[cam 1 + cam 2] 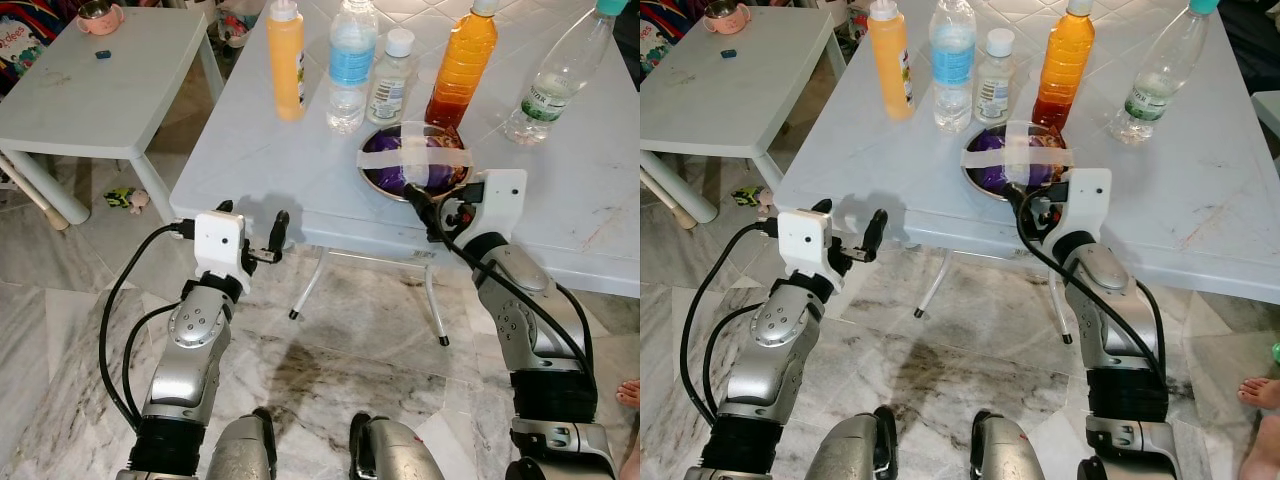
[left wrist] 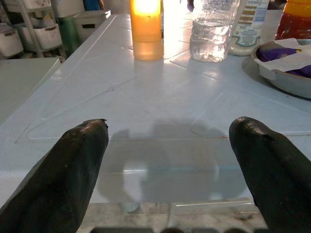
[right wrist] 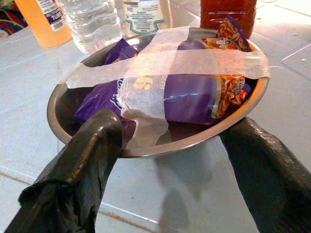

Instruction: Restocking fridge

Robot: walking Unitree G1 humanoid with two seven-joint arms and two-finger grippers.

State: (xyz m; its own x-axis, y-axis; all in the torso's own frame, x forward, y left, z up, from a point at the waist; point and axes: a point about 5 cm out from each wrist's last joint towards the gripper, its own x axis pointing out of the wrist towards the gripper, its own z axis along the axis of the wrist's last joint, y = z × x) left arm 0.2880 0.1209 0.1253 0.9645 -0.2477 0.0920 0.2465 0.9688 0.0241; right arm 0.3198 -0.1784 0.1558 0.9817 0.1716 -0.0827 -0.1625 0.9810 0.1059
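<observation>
Standing on a marble floor (image 1: pixel 330 350), the robot faces a pale blue-white surface (image 1: pixel 250 170) with both silver arms raised toward its near edge. Nearest on the robot's left, the left pincer (image 1: pixel 258 228) hovers just short of that edge, its two black fingers (image 2: pixel 73 165) spread wide with nothing between them. On the right, the right pincer (image 3: pixel 165 160) has its fingers spread wide at the near rim of a metal bowl (image 3: pixel 58 111), one finger reaching over the rim and the other outside it; whether they touch the rim cannot be told. The bowl sits close to the near edge of the surface and holds purple snack packets (image 3: pixel 194 97), with strips of white tape (image 3: pixel 165 63) crossed over the top (one packet shows an orange end).

Just behind the bowl stands a row of bottles. From the robot's left: an opaque orange squeeze bottle (image 1: pixel 286 65), a clear water bottle with a blue label (image 1: pixel 351 65), a small clear bottle with a white cap (image 1: pixel 392 80), and a tall bottle of amber-red liquid (image 1: pixel 462 65) directly behind the bowl. Further right, a clear bottle with a green label (image 1: pixel 555 80) stands upright.

Off to the far left stands a low white side table (image 1: pixel 110 90), separate from the main surface, carrying a pink cup (image 1: pixel 98 16) and a small dark object (image 1: pixel 103 55).
</observation>
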